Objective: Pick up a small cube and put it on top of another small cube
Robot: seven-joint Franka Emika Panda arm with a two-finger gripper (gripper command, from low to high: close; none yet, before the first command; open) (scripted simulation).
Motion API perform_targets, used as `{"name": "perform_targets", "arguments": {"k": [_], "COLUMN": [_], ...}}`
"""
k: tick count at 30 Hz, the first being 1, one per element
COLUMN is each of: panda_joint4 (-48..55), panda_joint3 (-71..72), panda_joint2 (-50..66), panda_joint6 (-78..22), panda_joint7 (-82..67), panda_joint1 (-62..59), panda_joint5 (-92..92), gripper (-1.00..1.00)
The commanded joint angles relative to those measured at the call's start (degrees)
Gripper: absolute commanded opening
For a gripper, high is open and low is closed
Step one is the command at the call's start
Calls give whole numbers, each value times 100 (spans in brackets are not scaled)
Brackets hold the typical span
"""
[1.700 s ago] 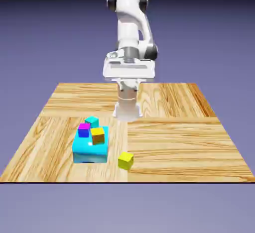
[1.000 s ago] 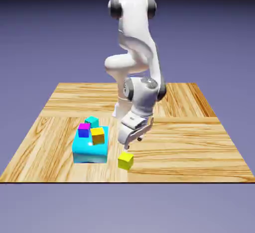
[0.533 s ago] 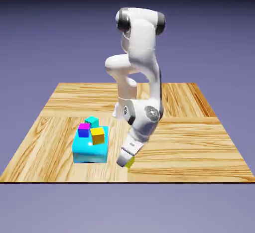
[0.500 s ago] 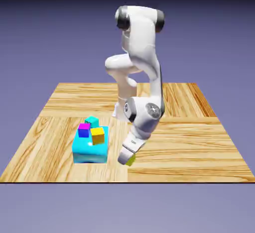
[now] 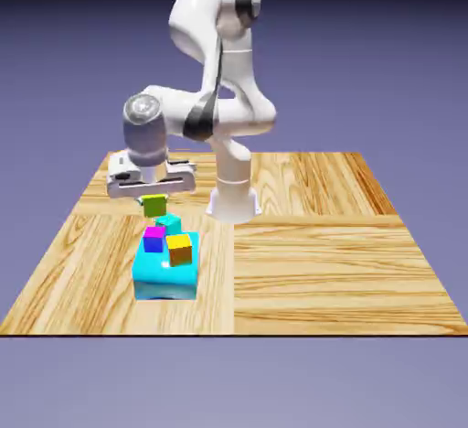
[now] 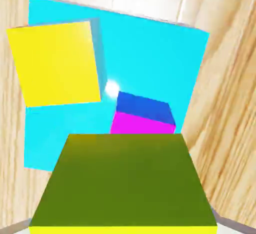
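The yellow-green cube [image 5: 154,206] has left the table's near edge [image 5: 302,333]; the gripper [image 5: 154,199] grips it above the big cyan block [image 5: 164,283], perhaps ready for stacking.

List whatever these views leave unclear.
- Small cyan cube: hand view, not visible, probably behind the held yellow-green cube; exterior view, its lower part is hidden by the magenta-topped cube.
- Finger tips: hand view, mostly cut off by the bottom edge.
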Motion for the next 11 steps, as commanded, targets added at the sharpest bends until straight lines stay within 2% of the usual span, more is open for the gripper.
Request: {"name": "perform_targets", "arguments": {"k": [1, 4, 5, 11], "panda_joint4": [-137, -485, -485, 137], "panda_joint3": [-25, -89, -89, 25], "panda_joint2": [116, 409, 409, -116], "panda_joint6": [252, 884, 884, -245], "panda_joint7": [-4, -30, -30, 17], "panda_joint1": [-22, -92, -92, 34], "panda_joint5": [-13, -4, -4, -20], "gripper": [-100, -100, 100, 100]}}
